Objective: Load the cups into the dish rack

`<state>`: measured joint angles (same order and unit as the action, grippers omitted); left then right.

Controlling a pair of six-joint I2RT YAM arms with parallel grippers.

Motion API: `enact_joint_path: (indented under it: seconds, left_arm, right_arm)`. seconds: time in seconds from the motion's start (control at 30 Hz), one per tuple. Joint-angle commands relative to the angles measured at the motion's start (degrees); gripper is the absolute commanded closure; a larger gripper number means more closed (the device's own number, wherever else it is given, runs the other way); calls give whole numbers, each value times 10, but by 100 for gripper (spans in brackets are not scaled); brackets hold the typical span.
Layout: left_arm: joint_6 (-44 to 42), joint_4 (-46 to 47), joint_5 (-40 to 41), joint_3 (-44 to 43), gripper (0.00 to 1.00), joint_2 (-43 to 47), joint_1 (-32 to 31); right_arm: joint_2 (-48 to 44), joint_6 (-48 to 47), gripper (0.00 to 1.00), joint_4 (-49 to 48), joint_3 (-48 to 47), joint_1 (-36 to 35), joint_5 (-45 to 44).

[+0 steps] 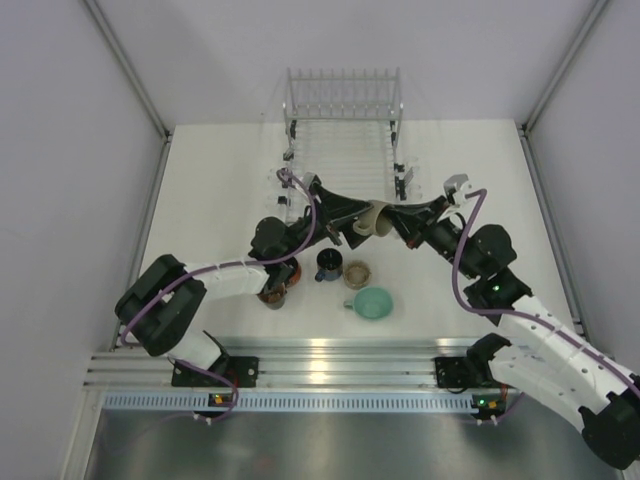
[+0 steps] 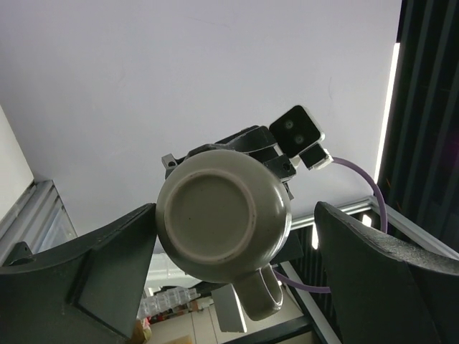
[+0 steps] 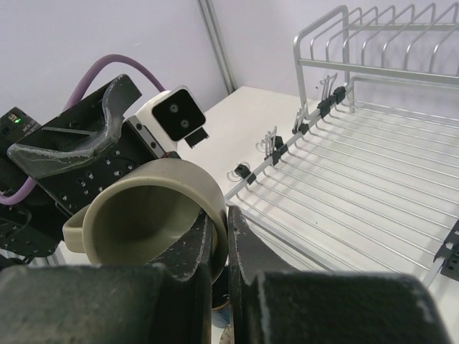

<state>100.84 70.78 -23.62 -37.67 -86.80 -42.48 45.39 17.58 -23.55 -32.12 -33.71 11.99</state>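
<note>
White table (image 1: 220, 180) between pale side walls is noted, with the dish rack (image 1: 345, 140) standing at its far centre, tines at the far end. The rack's wire floor (image 3: 373, 208) is seen bare; no cup is loaded.

One beige mug (image 1: 378, 220) is held in the air between the two arms, just short of the rack's near edge. The right gripper (image 3: 222, 229) is clamped on the mug's rim, one finger inside the mouth and one outside. The left gripper (image 2: 234, 209) is spread wide around the mug's base; one finger lies close against the wall, while a clear gap shows at the other, so no grip is judged there.

The mug's axis lies roughly level, mouth toward the right gripper, base toward the left, handle pointing toward the arm bases. The rack lies directly beyond it, about equally near to both arms.

On the table near the arm bases, a dark blue mug (image 1: 329, 266), a tan mug (image 1: 358, 272), a mint-green mug (image 1: 375, 303) and an orange-brown mug (image 1: 274, 292) are recorded. A black mug cannot be made out.
</note>
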Motion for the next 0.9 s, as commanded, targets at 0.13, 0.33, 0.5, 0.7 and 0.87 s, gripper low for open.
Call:
enact_joint_path:
  seconds: [0.13, 0.33, 0.5, 0.7, 0.87]
  left_arm:
    - [-12, 60, 9, -13, 7, -13, 0]
    - [-15, 60, -6, -35, 39, -35, 0]
    - [-20, 60, -3, -34, 100, -37, 0]
    - [-35, 61, 10, -31, 100, -39, 1]
    - [-45, 62, 26, -28, 100, -36, 8]
  right_arm:
    - [-14, -4, 100, -17, 0, -3, -7]
    - [-7, 0, 100, -25, 7, -2, -3]
    - [-14, 0, 100, -22, 11, -1, -12]
    - [-12, 2, 94, -20, 14, -3, -17]
    - [-21, 3, 57, -21, 20, -2, -26]
